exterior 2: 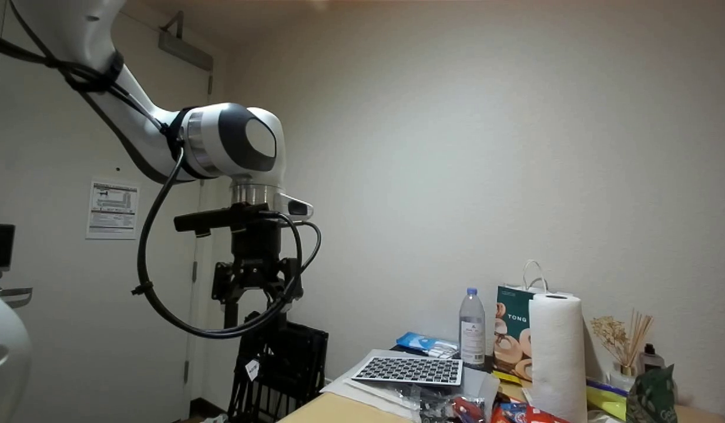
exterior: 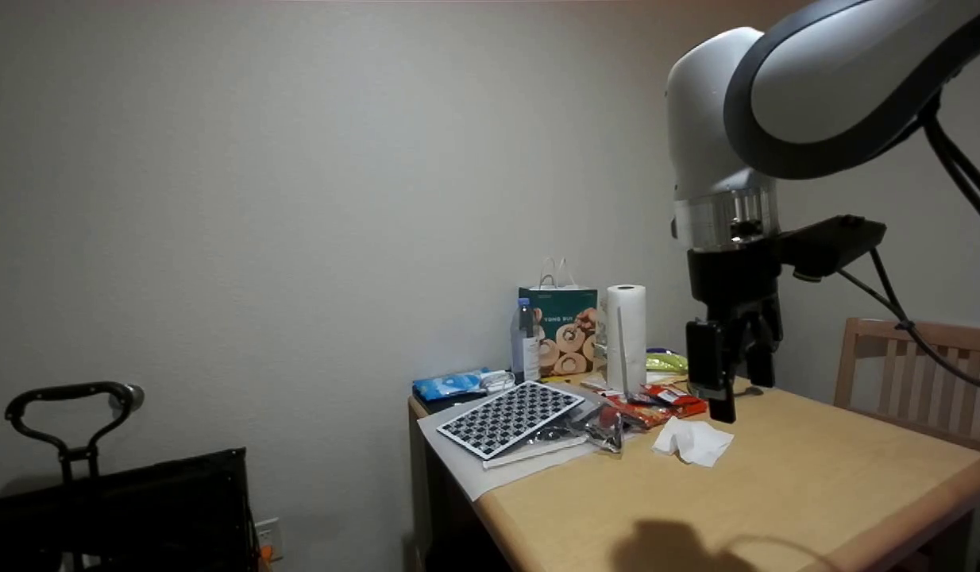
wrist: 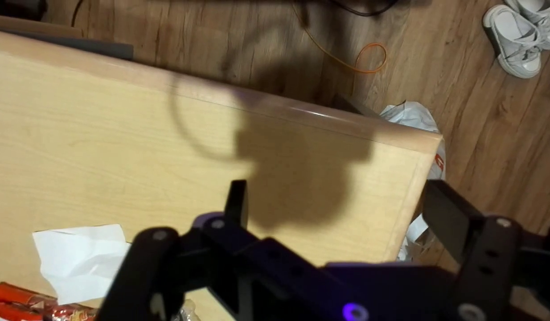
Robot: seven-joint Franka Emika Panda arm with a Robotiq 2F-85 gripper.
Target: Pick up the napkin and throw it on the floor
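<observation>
My fingers (wrist: 451,223) wide apart, napkin (wrist: 79,263) on desk (wrist: 101,156)

I hang above the desk, fingers pointing down. Crumpled white napkin lies lower than them, off to their left in the wrist view. Red packets (wrist: 16,295) just beside it, contact unclear. White shoes (wrist: 515,44) on the floor (wrist: 493,147), upper right of my fingers, same view. Paper-towel roll (exterior: 631,342) upright, left of them in an exterior view.

One hand (wrist: 339,211), one napkin (exterior: 702,445), one chequered board (exterior: 510,419), one paper-towel roll (exterior 2: 556,352), one table (exterior: 776,496)
</observation>
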